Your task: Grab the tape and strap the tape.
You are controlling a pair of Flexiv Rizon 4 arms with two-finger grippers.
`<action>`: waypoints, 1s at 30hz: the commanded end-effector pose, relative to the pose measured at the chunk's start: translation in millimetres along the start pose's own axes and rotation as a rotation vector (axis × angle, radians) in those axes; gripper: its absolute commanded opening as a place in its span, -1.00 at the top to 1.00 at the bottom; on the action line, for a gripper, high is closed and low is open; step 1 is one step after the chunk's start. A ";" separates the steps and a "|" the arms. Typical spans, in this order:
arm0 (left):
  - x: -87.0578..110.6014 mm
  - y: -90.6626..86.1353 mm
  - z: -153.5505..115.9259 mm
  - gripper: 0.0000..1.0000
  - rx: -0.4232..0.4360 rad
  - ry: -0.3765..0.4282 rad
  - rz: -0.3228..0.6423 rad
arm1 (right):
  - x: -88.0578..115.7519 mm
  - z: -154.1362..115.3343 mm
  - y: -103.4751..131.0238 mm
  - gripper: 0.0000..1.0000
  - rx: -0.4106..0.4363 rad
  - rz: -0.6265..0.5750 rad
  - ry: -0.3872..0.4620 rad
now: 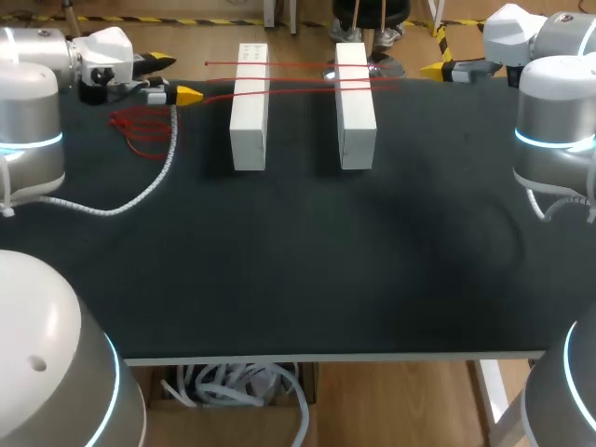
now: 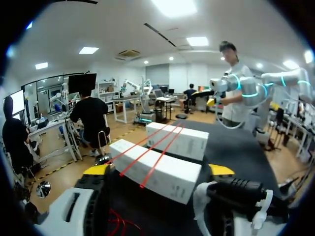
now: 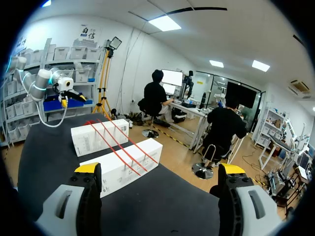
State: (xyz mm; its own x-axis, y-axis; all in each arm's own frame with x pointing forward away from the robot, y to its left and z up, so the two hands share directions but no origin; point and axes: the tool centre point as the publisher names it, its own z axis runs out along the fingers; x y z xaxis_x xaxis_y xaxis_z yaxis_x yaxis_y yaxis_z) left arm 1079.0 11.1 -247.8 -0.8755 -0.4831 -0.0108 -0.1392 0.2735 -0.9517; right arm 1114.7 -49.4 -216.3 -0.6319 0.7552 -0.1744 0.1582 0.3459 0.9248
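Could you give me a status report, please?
Left claw open, right claw open, both empty. Red tape across two white boxes, untouched. Loose red coil near left claw.

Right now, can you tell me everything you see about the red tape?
The red tape is thin, like string. Three strands lie stretched nearly straight across the tops of the two white boxes, bridging the gap between them, at the far side of the dark table. Near the left tool, more of it lies in a loose tangle on the table. The strands touch the box tops. Neither tool grips the tape, and the left tool is open.
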 end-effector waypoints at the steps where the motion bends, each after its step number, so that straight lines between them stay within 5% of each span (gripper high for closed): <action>1: -2.6 4.1 2.7 -0.20 -0.010 0.032 0.010 | 0.0 -0.2 0.0 -1.00 -0.001 0.000 0.001; 3: -1.5 5.4 3.9 -0.21 -0.002 0.055 0.025 | 0.0 -0.2 0.0 -1.00 -0.001 0.000 0.001; 4: -0.3 6.2 4.8 0.58 -0.001 0.062 0.029 | 0.0 -0.2 0.0 -1.00 -0.001 0.000 0.001; 5: 0.1 6.8 5.8 0.69 -0.003 0.063 0.030 | 0.0 -0.2 0.0 -1.00 -0.001 0.000 0.001; 7: 0.6 7.7 8.9 0.22 0.002 0.083 0.046 | 0.0 -0.2 0.0 -1.00 -0.001 0.000 0.001; 10: 1.2 8.5 13.3 0.10 -0.002 0.096 0.050 | 0.0 -0.2 0.0 -1.00 -0.001 0.000 0.001; 13: 3.1 9.6 16.4 0.58 0.005 0.120 0.065 | 0.0 -0.2 0.0 -1.00 -0.001 0.000 0.001; 14: 3.2 10.1 17.9 0.48 0.006 0.129 0.061 | 0.0 -0.2 0.0 -1.00 -0.001 0.000 0.001; 20: 6.0 13.3 24.9 0.54 0.008 0.171 0.080 | 0.0 -0.2 0.0 -1.00 -0.001 0.000 0.001; 21: 6.4 13.4 25.8 0.67 0.010 0.173 0.079 | 0.0 -0.2 0.0 -1.00 -0.001 0.000 0.001; 24: 7.2 13.4 28.6 0.54 0.009 0.187 0.086 | 0.0 -0.2 0.0 -1.00 -0.001 0.000 0.001; 30: 7.7 16.9 34.0 0.62 0.004 0.206 0.094 | 0.0 -0.2 0.0 -1.00 -0.001 0.000 0.001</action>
State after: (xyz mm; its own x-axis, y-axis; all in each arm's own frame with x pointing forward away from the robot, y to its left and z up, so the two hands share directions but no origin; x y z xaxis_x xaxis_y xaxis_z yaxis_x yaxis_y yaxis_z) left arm 1079.8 -15.7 -270.9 -0.9567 -0.2882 -0.0405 -0.0518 0.3055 -0.9508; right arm 1114.7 -49.4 -216.3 -0.6319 0.7552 -0.1744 0.1582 0.3460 0.9248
